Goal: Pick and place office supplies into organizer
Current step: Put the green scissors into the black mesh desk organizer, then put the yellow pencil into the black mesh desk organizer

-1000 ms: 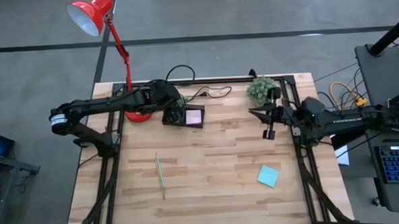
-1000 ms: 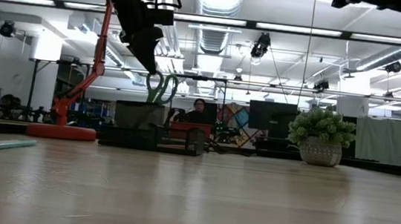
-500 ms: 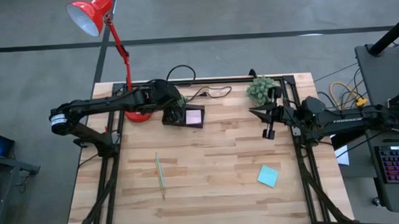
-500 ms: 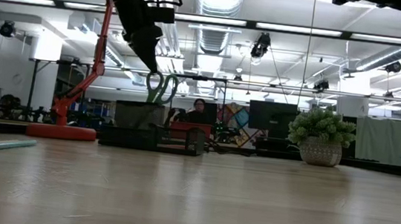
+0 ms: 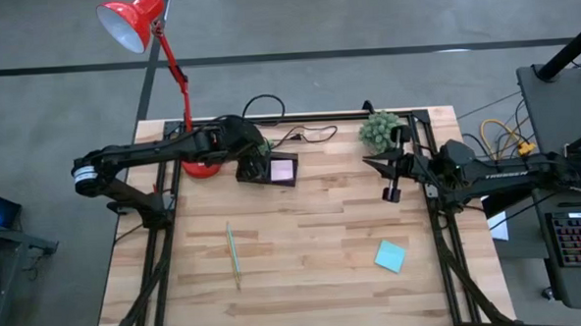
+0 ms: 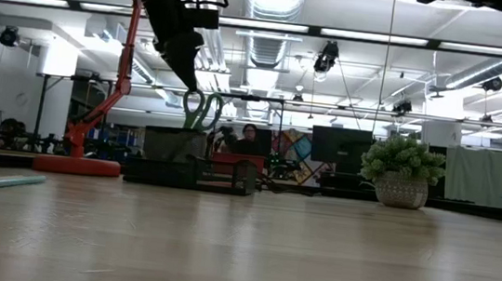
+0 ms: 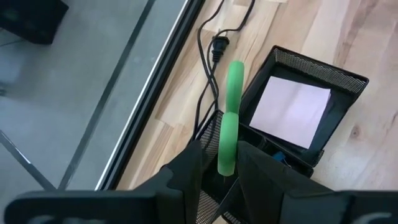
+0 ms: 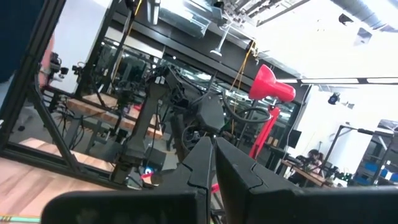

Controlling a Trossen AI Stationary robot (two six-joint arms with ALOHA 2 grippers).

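My left gripper (image 5: 254, 150) hovers over the taller section of the black organizer (image 5: 266, 170) at the table's far left, part open at the green-handled scissors (image 7: 229, 118). In the low view the green loops (image 6: 201, 110) stick up out of the organizer (image 6: 175, 156). A pink sticky pad (image 7: 289, 112) lies flat in the low tray. The teal pad (image 5: 390, 256) lies flat near the right near corner, and the green pencil (image 5: 233, 255) lies at left centre. My right gripper (image 5: 391, 193) waits shut above the table's right side. My left gripper holds its two fingers part open at the scissors' green handle (image 7: 226, 163), coming from above and slanting down. The handle loops (image 7: 234, 78) stick out past the fingertips, edge-on to the wrist camera, and stand up out of the organizer's taller section. The blades do not show.
The red lamp's round base (image 5: 202, 167) stands just left of the organizer, its arm rising over the far edge. A black cable (image 5: 304, 135) runs behind the organizer. A small potted plant (image 5: 379, 130) stands at the far right. Bare wood lies across the table's middle and near side.
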